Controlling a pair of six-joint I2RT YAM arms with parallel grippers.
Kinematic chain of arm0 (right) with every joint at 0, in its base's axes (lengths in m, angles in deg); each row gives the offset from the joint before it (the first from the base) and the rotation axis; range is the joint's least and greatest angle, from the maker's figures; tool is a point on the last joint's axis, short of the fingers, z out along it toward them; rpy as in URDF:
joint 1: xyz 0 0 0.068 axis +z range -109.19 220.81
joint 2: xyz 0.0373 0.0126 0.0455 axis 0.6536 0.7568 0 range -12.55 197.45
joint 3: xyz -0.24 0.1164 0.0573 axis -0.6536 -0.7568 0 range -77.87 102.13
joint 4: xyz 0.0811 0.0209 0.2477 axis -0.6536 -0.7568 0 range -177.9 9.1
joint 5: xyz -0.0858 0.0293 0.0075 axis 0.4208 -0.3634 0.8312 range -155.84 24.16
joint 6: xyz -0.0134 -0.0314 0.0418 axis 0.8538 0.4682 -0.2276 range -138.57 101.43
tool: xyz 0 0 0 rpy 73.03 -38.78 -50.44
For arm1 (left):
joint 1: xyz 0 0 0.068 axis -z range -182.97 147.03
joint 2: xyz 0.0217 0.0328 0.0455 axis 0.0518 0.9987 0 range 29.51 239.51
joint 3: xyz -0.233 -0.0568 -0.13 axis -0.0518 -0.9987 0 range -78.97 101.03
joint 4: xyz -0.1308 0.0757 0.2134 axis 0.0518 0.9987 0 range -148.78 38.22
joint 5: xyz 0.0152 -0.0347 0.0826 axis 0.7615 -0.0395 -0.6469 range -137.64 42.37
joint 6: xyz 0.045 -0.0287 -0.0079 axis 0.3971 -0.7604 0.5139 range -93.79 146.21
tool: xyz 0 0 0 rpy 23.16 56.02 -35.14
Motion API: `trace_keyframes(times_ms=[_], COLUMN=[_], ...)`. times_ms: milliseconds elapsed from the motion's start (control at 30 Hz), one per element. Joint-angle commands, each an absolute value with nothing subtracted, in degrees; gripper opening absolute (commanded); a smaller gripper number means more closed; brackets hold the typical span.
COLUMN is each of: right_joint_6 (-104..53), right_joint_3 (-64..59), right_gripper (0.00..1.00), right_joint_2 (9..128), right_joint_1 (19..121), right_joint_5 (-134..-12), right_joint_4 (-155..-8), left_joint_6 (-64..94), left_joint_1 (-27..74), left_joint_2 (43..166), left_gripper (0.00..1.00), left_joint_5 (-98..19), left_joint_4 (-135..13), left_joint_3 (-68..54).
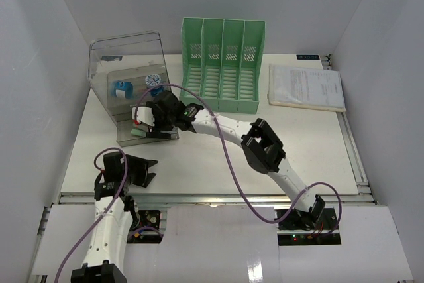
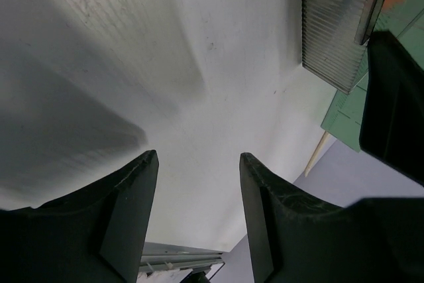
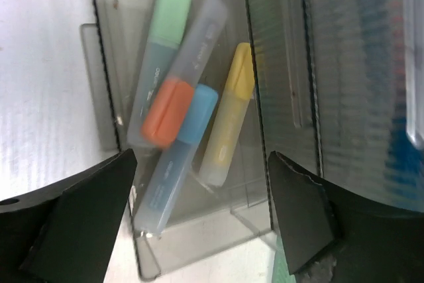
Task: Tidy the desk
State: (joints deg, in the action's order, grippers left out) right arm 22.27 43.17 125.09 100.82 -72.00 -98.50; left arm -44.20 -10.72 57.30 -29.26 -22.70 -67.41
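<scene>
The desk [image 1: 218, 157] is a wide white tabletop. My right gripper [image 1: 148, 124] reaches into the bottom drawer of the clear plastic drawer box [image 1: 126, 64] at the back left. In the right wrist view it [image 3: 202, 157] stands open above the drawer [image 3: 199, 230]. An orange-capped highlighter [image 3: 169, 107], blurred, lies loose across the green [image 3: 165, 24], blue [image 3: 179, 157] and yellow [image 3: 228, 120] ones. My left gripper [image 1: 137, 170] hangs over the front left of the desk [image 2: 218, 64]. The left gripper [image 2: 197, 157] is open, with nothing between its fingers.
A green slotted file rack [image 1: 222, 64] stands at the back centre. A sheaf of papers [image 1: 306, 87] lies at the back right. A silver rail [image 1: 212, 198] runs along the near edge. Blue and white items [image 1: 136, 86] sit in the box's upper drawer.
</scene>
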Motion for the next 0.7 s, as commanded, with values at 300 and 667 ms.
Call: trace_keyframes(times_ms=[300, 667], right_joint_6=[25.8, 12.5], right_joint_3=[-1.1, -33.5], right_gripper=[0.48, 0.31], right_joint_2=[75.1, 42.8], right_joint_1=[93.6, 65.6], right_joint_5=[-107.1, -116.9], right_joint_4=[-108.1, -90.9], left_joint_6=[-48.3, -50.3], left_joint_1=[-10.8, -11.0], left_joint_2=[73.6, 96.5], left_gripper=[0.21, 0.2], left_joint_5=[-30.3, -34.5], left_joint_4=[-39.5, -55.4], left_joint_3=[-65.2, -58.3])
